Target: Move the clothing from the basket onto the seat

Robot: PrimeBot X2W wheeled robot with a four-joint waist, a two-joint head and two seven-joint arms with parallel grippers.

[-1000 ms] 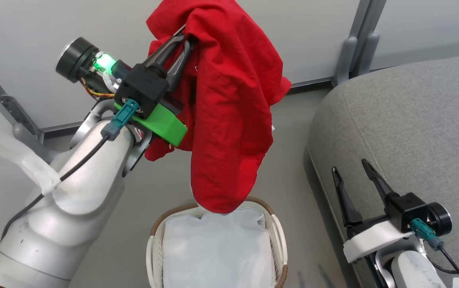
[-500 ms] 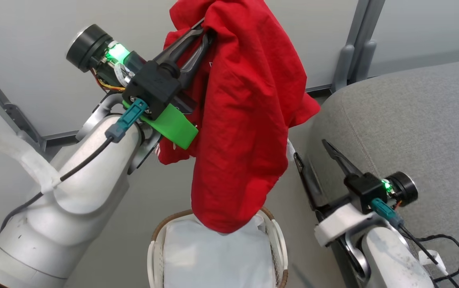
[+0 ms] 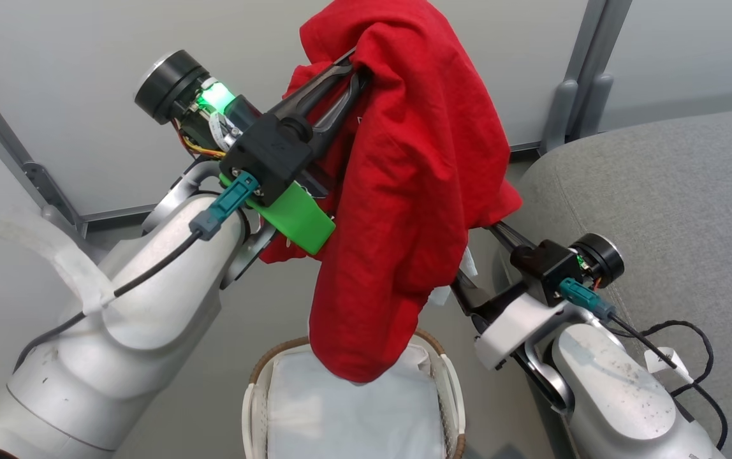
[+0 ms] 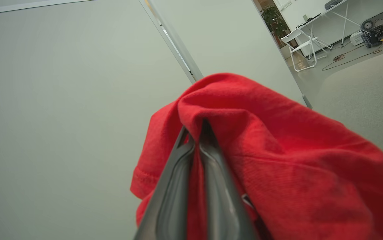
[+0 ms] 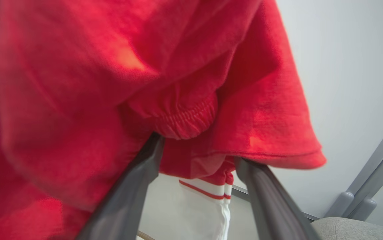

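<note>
The red clothing (image 3: pixel 417 191) hangs in the air above the basket (image 3: pixel 249 408), its lowest fold just over the white liner. My left gripper (image 3: pixel 358 65) is shut on a bunch of the fabric near the top; in the left wrist view the left gripper (image 4: pixel 196 128) has red cloth pinched between its closed fingers. My right gripper (image 5: pixel 198 150) is open beneath the garment's right side, its fingertips hidden under a red hem and an elastic cuff. White striped trim (image 5: pixel 211 193) dangles below. The grey seat (image 3: pixel 659 191) lies to the right.
A pale wall with grey metal posts (image 3: pixel 579 83) stands behind. A black cable (image 3: pixel 691 344) lies on the seat by my right forearm. Grey floor surrounds the basket.
My right gripper has risen from beside the seat, moving left and up until its fingers went under the hanging garment. My left gripper has carried the garment a little to the right.
</note>
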